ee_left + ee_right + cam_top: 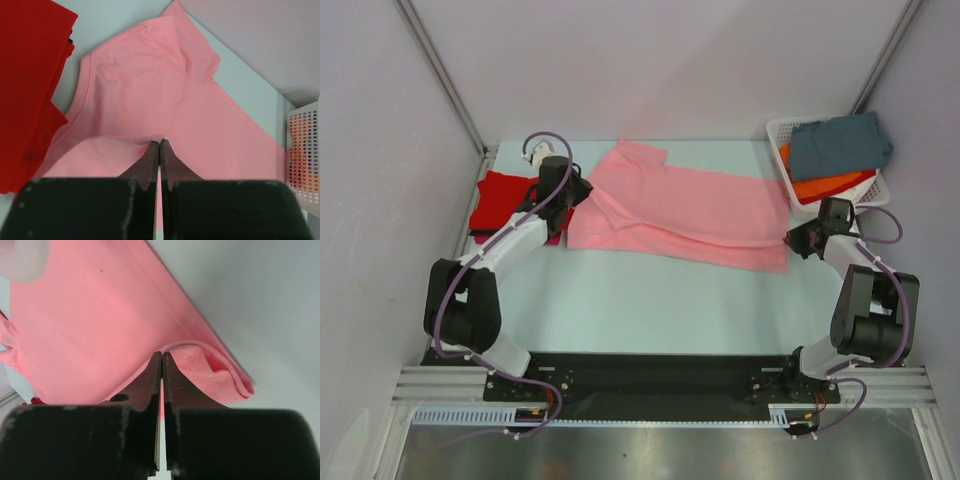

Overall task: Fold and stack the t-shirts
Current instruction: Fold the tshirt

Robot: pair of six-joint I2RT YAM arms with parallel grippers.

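Observation:
A light pink t-shirt [690, 205] lies spread across the middle of the table, partly folded along its length. My left gripper [582, 192] is shut on a raised fold of the pink t-shirt [165, 85] at its collar end, its jaws [159, 143] pinched together on the cloth. At the other end, my right gripper [790, 240] is shut on the shirt's hem corner, and the pink cloth [100, 315] bulges around the closed tips [162, 354]. A folded red t-shirt [500, 198] [27, 80] lies at the far left.
A white slotted basket [778, 130] [304, 150] stands at the back right. It holds a slate grey-blue shirt [840, 145] over an orange one [830, 186]. White walls enclose the table on the left, back and right.

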